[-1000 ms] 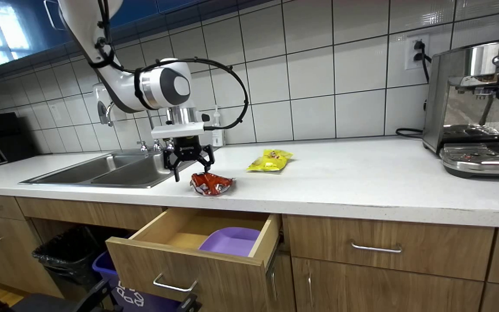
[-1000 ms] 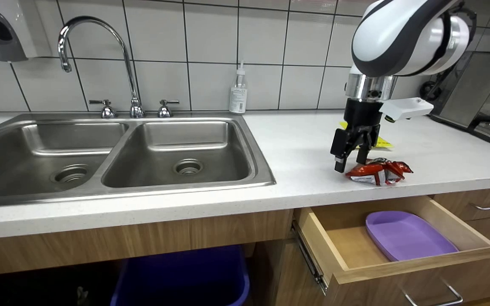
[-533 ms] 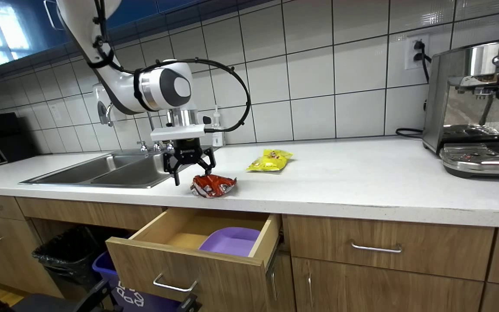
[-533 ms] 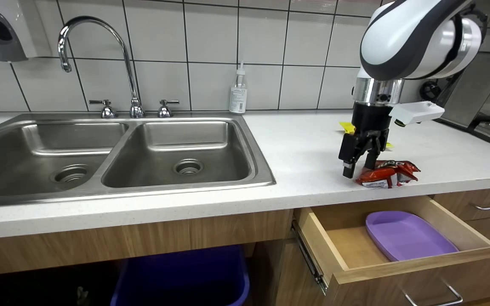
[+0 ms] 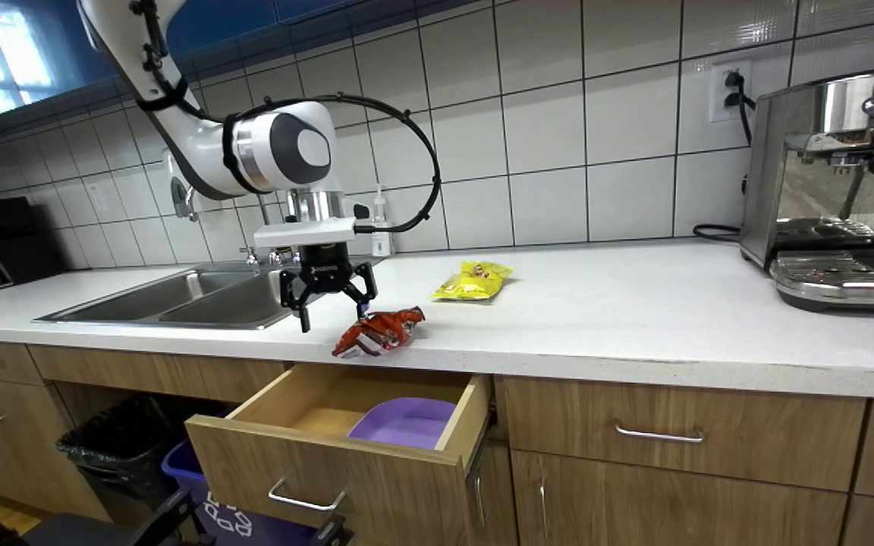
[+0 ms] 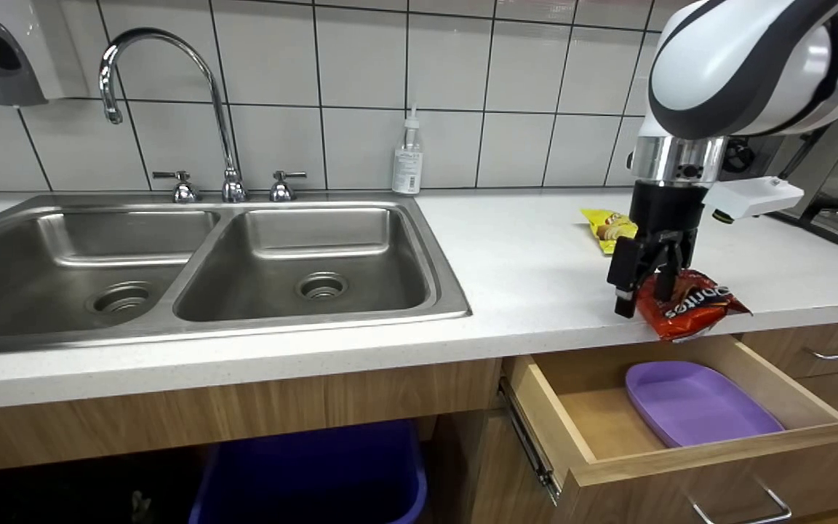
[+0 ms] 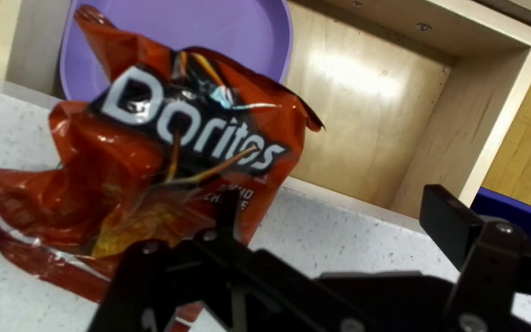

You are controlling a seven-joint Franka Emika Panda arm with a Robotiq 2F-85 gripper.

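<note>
Wrist view, left to right: a red Doritos bag (image 7: 168, 138) sits at the front edge of the table (image 7: 12, 133), seeming to reach past it toward a purple tray (image 7: 251, 27) inside a pulled-out wooden drawer (image 7: 339, 138). Fingers spread wide, the end effector (image 7: 330, 203) has one finger against the bag; the other stands apart to the right, a blue bin (image 7: 519, 212) showing beyond. Nothing is pinched between them. The step in hand looks like nudging the bag with that single finger; the next move calls for light, steady contact, as a slick bag could tip at the edge. In an exterior view, left to right: a double sink (image 5: 179, 324), a black-lined trash can (image 5: 114, 455), the blue bin, its contents out of sight, the drawer with the tray toward its right side, a yellow bag (image 5: 473, 280) farther back on the table, and a coffee machine (image 5: 831, 197).
</note>
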